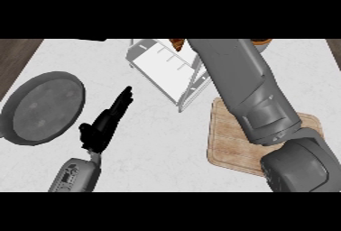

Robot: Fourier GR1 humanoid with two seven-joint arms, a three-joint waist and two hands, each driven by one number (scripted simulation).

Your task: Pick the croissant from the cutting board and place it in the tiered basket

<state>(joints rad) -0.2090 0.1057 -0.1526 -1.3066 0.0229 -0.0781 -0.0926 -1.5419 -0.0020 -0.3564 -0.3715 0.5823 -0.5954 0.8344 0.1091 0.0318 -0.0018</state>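
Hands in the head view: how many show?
1. The left hand, open, is above the counter between the dark round plate and the tiered basket. The right hand may be hidden: only its forearm shows, crossing the cutting board.

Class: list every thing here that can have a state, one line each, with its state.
Left hand: open, fingers straight, holding nothing.
Right hand: not visible beyond its forearm.
Cutting board: no croissant on its visible part.
Croissant: brown tip at the basket's far edge; grip unclear.
Tiered basket: partly hidden by the forearm.
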